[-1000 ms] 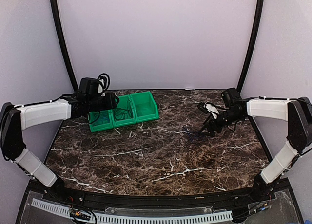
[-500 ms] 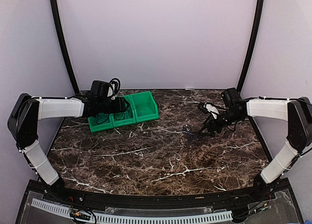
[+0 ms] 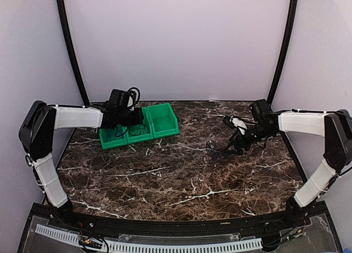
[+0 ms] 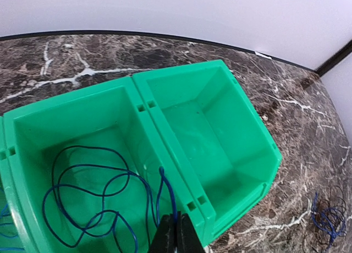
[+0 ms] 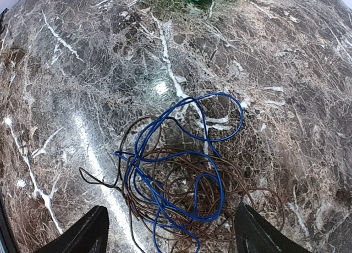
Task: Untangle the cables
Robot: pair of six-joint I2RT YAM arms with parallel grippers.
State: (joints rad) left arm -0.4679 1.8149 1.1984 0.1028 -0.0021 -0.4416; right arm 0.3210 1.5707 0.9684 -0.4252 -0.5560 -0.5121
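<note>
Left wrist view: the left fingers (image 4: 166, 236) are seen pressed together over the green three-compartment plastic bin (image 4: 242, 110), at the front of its middle compartment. A thin blue cord (image 4: 96, 198) is looped there. One strand reaches the fingertips; a pinch cannot be confirmed.

Right wrist view: the right fingers (image 5: 88, 234) are spread wide above a tangle of blue and dark thin cords (image 5: 176, 176) on the dark marble table (image 5: 82, 55).

From the top camera, both bunches are barely resolved.
</note>
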